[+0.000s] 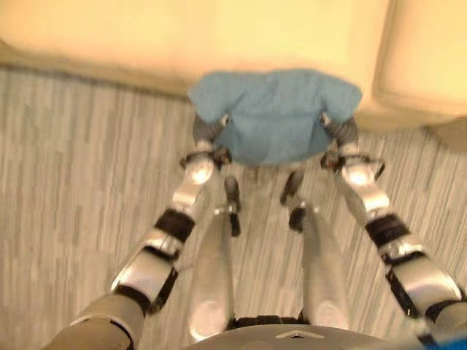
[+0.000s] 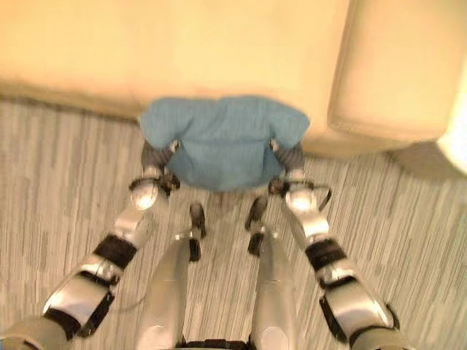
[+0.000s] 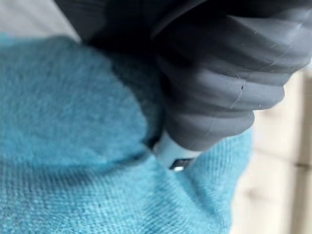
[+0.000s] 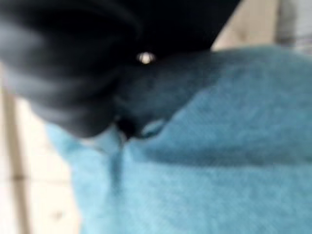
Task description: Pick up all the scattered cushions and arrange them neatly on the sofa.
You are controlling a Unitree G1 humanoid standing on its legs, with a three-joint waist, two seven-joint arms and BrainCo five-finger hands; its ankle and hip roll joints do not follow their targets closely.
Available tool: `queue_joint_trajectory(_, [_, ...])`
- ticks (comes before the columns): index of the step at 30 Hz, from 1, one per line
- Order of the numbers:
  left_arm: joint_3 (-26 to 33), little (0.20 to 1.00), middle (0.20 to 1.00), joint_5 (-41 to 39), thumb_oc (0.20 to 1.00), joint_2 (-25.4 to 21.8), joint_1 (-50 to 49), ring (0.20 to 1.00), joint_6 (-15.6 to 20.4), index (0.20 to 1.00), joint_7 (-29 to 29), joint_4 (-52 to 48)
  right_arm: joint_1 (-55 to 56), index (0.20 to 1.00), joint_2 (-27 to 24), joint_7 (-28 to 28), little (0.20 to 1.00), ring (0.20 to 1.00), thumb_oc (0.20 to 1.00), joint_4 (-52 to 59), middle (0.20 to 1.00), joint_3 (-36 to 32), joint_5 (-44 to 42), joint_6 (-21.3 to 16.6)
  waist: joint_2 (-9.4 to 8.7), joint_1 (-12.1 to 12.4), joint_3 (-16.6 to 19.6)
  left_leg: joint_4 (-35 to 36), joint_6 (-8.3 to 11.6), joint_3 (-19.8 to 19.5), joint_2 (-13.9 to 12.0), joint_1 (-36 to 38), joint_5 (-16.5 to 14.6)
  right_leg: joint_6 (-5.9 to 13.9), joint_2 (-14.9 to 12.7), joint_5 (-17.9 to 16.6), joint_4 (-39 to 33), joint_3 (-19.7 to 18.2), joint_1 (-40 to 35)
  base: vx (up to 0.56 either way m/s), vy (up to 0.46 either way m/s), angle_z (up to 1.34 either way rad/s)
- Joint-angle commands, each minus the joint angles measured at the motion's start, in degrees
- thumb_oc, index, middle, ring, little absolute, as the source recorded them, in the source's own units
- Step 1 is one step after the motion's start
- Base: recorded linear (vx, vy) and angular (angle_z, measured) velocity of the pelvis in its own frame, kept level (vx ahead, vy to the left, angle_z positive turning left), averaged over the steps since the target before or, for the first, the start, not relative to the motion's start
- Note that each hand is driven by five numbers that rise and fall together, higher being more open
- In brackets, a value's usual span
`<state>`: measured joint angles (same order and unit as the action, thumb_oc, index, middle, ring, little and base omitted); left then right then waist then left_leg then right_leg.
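Observation:
A blue cushion (image 1: 273, 113) hangs in the air above the front edge of the cream sofa (image 1: 146, 36). It is carried between both hands. My left hand (image 1: 209, 130) presses into its left side, and my right hand (image 1: 341, 130) presses into its right side. Both hands sink into the soft fabric, which bulges around their dark ribbed covers. In the left wrist view the cover (image 3: 229, 73) lies buried in the blue cloth (image 3: 73, 146). The right wrist view shows the same, cover (image 4: 73, 73) against cloth (image 4: 219, 161).
The sofa runs across the top of the view, with a separate seat section (image 1: 430, 58) at the right. Grey striped carpet (image 1: 73, 182) covers the floor in front of it.

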<state>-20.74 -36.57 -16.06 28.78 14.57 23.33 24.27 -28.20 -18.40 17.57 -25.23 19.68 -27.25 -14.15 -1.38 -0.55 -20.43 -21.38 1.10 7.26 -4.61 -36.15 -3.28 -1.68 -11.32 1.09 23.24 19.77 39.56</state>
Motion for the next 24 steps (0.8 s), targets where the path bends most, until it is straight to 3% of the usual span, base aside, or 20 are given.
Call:
queue_joint_trajectory(1, [-2.50,0.200,0.200,4.17,0.200,2.90,2.67,0.200,4.55,0.200,-6.09,-6.21,-2.23,0.200,3.12,-5.97,0.200,0.200,0.200,7.17,0.200,2.57,2.60,-4.74,0.04,-0.51,5.20,6.67,2.85,1.84,-1.06,8.05,4.14,6.94,1.50,-2.16,-9.24,0.04,-10.40,0.06,0.004,-0.11])
queue_joint_trajectory(7, [-1.38,0.200,0.200,4.68,0.200,2.97,-8.10,0.200,4.00,0.200,-8.76,-10.82,5.18,0.200,4.45,-8.91,0.200,0.200,0.200,11.11,0.200,2.92,4.39,-3.41,-0.58,-1.29,9.62,15.77,4.56,4.52,0.19,23.50,5.76,8.20,4.67,-3.71,-18.73,0.14,-25.97,0.12,-0.012,-0.16])
queue_joint_trajectory(15, [-0.92,0.200,0.200,4.02,0.200,3.03,-13.77,0.200,3.49,0.200,-11.24,-11.69,9.55,0.200,3.22,-9.69,0.200,0.200,0.200,12.70,0.200,1.68,6.31,-2.36,-1.45,-2.00,12.99,13.81,6.33,7.71,-0.81,30.58,4.45,8.40,5.29,-2.79,-22.71,1.02,-35.97,0.09,-0.033,0.01])
queue_joint_trajectory(17, [-1.08,0.200,0.200,3.10,0.200,3.22,-15.60,0.200,2.74,0.200,-12.63,-11.26,11.68,0.200,2.85,-10.06,0.200,0.200,0.200,13.33,0.200,0.71,6.01,-2.04,-1.53,-2.53,13.81,14.24,7.15,11.44,-1.52,32.50,5.39,8.32,5.32,-2.21,-22.89,2.79,-38.41,0.07,0.020,0.25])
queue_joint_trajectory(19, [-1.15,0.200,0.200,2.99,0.200,3.39,-15.99,0.200,2.70,0.200,-12.85,-10.97,12.13,0.200,2.94,-10.01,0.200,0.200,0.200,12.92,0.200,0.37,5.64,-2.07,-1.39,-2.69,14.16,15.90,7.04,13.36,-1.68,33.14,6.38,8.41,5.48,-2.30,-23.33,3.45,-39.13,0.10,0.054,0.57])
queue_joint_trajectory(20, [-1.08,0.200,0.200,3.18,0.200,3.48,-16.87,0.200,2.13,0.200,-13.77,-10.75,13.38,0.200,2.64,-9.85,0.200,0.200,0.200,12.80,0.200,-0.57,5.68,-2.09,-1.07,-3.12,15.43,19.56,6.88,18.72,-2.76,33.11,9.33,9.00,6.24,-1.82,-23.95,5.35,-41.07,0.07,0.061,0.58])
queue_joint_trajectory(22, [-0.95,0.200,0.200,3.08,0.200,3.41,-17.22,0.200,1.94,0.200,-13.97,-10.62,13.56,0.200,2.68,-9.79,0.200,0.200,0.200,12.61,0.200,-0.80,5.61,-1.94,-1.24,-2.61,15.43,19.82,6.27,19.77,-2.88,32.44,10.86,8.52,6.33,-2.20,-24.01,6.18,-41.39,0.06,0.071,0.45])
queue_joint_trajectory(24, [-0.42,0.200,0.200,1.93,0.200,3.14,-18.63,0.200,1.75,0.200,-14.17,-10.93,13.46,0.200,3.33,-10.03,0.200,0.200,0.200,11.92,0.200,-0.14,5.96,-1.35,-2.03,-1.73,16.24,20.40,4.98,18.35,-1.42,33.97,8.89,9.08,6.05,-1.74,-23.28,6.35,-42.21,0.15,0.097,0.37])
